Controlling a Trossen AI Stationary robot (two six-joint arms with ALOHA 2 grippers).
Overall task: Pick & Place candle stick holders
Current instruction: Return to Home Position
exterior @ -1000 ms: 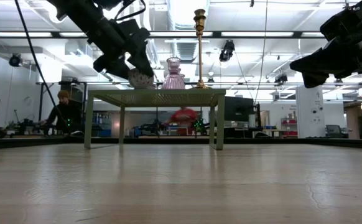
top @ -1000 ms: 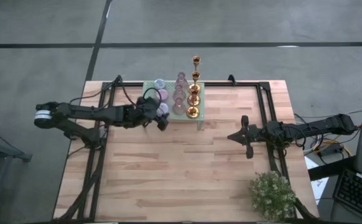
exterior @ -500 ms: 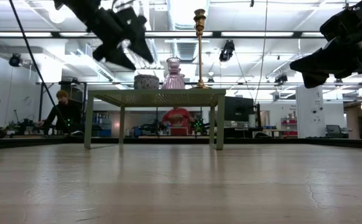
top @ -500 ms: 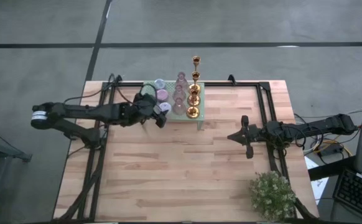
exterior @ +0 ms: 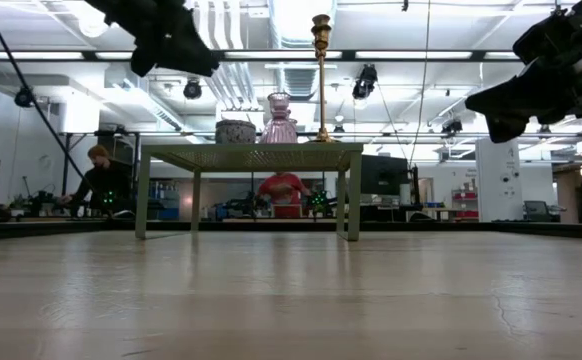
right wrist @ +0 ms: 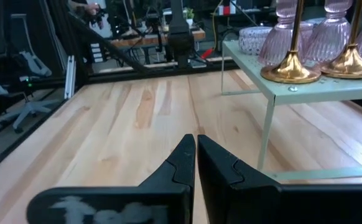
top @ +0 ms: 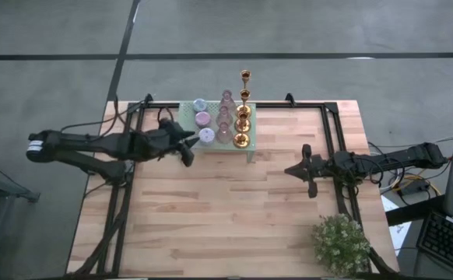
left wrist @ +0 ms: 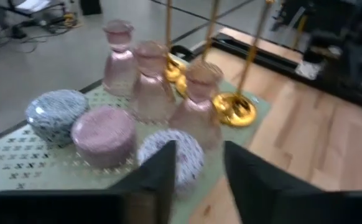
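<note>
candle stick holders (top: 222, 120) stand in three rows on the mint rack (top: 251, 146) at the bench's far edge. left gripper (top: 188, 152), fingers apart, hovers beside the rack's left edge; a careless swing could clip the nearest squat holder (left wrist: 190, 149). right gripper (right wrist: 195, 142), fingers together, waits toward the right edge.

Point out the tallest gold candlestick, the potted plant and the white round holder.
tallest gold candlestick (exterior: 322, 80), low view, middle of its stem.
potted plant (top: 340, 243), high view, centre of the foliage.
white round holder (left wrist: 187, 154), left wrist view, its patterned top.
</note>
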